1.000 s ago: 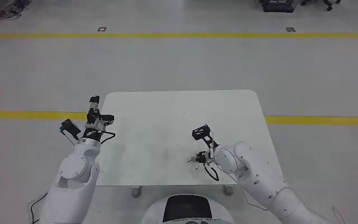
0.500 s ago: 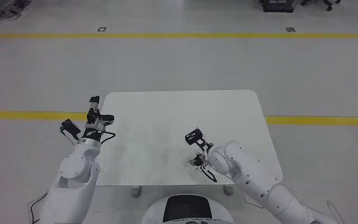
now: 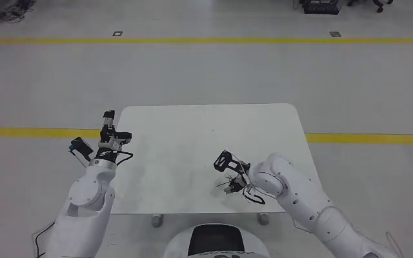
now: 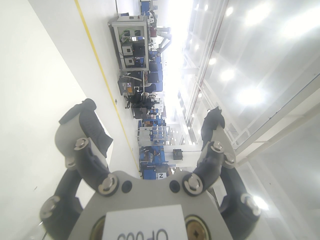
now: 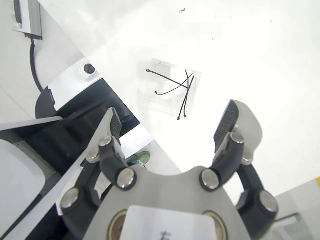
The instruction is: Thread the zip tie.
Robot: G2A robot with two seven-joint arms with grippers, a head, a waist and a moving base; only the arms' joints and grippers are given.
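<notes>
Several thin black zip ties [image 5: 183, 86] lie crossed on a clear plastic tray [image 5: 160, 101] near the front edge of the white table [image 3: 206, 129]. In the top view the zip ties [image 3: 223, 186] are a small dark tangle. My right gripper [image 5: 172, 108] hangs above them, open, with nothing between its ribbed pads [image 5: 226, 119]. From above, the right gripper [image 3: 235, 181] sits just right of the ties. My left gripper [image 3: 108, 126] is held off the table's left edge. In its own view the left gripper [image 4: 150, 108] is open and empty, pointing out into the room.
The table's front edge [image 5: 160, 148] runs close beside the tray, with floor beyond it. A tiny dark scrap [image 5: 182, 10] lies farther in on the table. A grey box with a cable [image 5: 26, 17] sits on the floor.
My right arm has swung its elbow out to the right and turned its wrist, keeping the gripper over the zip ties. The left arm has not moved.
</notes>
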